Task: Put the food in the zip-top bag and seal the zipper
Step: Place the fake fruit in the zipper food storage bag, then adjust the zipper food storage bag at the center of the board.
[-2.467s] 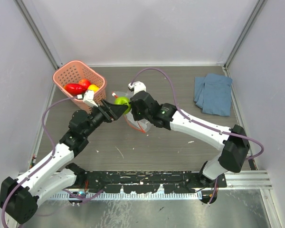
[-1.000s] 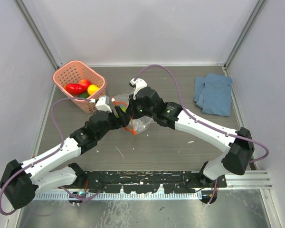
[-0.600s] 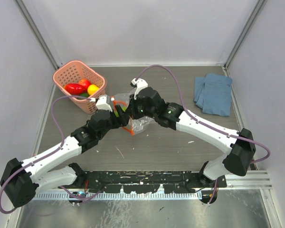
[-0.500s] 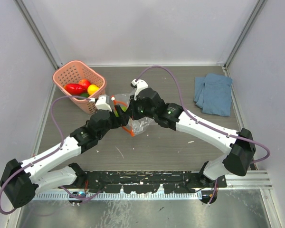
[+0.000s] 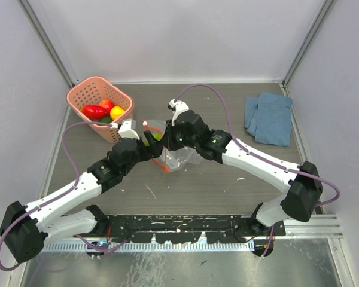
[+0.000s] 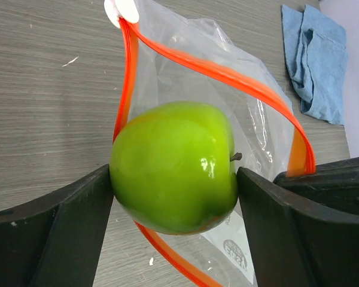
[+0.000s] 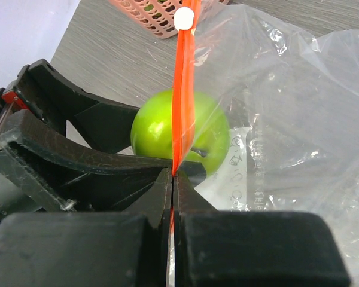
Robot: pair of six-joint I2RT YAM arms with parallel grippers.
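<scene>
Holding a green apple (image 6: 167, 155) is what my left gripper (image 6: 175, 179) is doing. My two black fingers (image 6: 66, 233) touch the apple, one on each side. The apple is shiny, and it has a tiny dark stem on the side.

The apple sits right at the mouth of the zip-top bag (image 6: 185, 66). The bag's mouth is open. The orange zipper (image 7: 180, 89) makes a loop, and the apple is inside that loop. One side of the loop runs behind the apple and comes out under it. The other side goes over the top. I cannot tell how deep in the bag the apple is.

My right gripper (image 7: 172, 176) is squeezed tight on the zipper. The orange strip is pinched flat between my two right fingers and goes straight up from them. A small white slider (image 7: 182, 18) sits at the far end of the strip. The bag is clear and crinkly, with a white label (image 7: 236, 161) on it.

From above, both my arms meet at the bag near the middle of the table (image 5: 197, 191). A pink basket (image 5: 90, 92) stands near, on my left. More food lies in it: a long red piece (image 5: 94, 111) and a yellow one (image 5: 117, 111). A blue cloth (image 5: 269, 118) lies well apart, on my right.
</scene>
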